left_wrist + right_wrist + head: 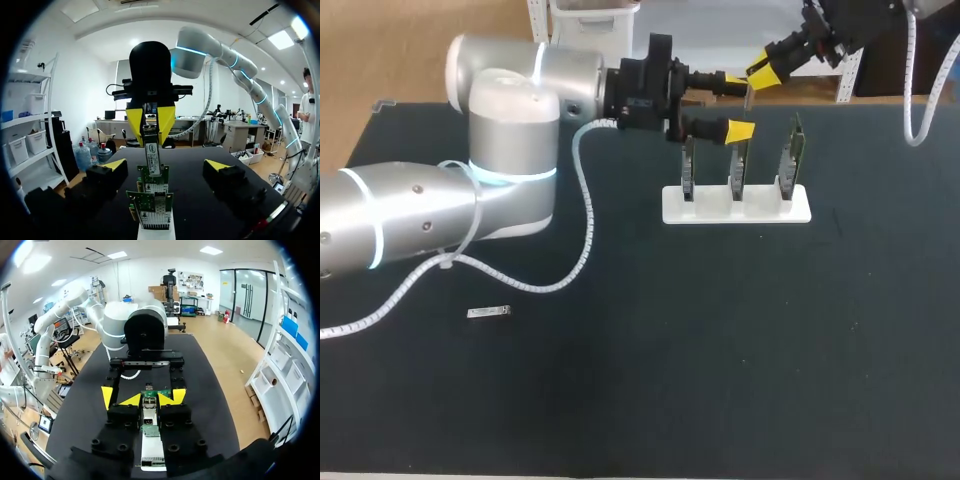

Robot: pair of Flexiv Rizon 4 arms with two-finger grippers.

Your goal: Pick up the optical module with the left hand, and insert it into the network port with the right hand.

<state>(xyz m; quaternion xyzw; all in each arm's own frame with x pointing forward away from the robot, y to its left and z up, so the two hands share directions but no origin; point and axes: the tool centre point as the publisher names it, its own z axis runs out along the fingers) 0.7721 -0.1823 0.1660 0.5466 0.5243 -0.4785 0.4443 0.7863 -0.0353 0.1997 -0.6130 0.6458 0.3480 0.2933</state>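
The optical module [152, 159], a thin metal bar, hangs upright above the middle network card [741, 165], and my right gripper [150, 120] is shut on its upper end. In the head view this gripper [760, 72] comes in from the far right with the module [748, 98] below its tips. My left gripper [738, 104] stands open, its yellow tips wide apart on either side of the module and not touching it. In the right wrist view the module [149, 416] sits between my right gripper's [150, 400] own fingers.
A white stand [736, 212] holds three upright green network cards [152, 187] in a row. A second small metal module [488, 313] lies on the black table at the front left. The left arm's white cable [582, 215] loops over the table.
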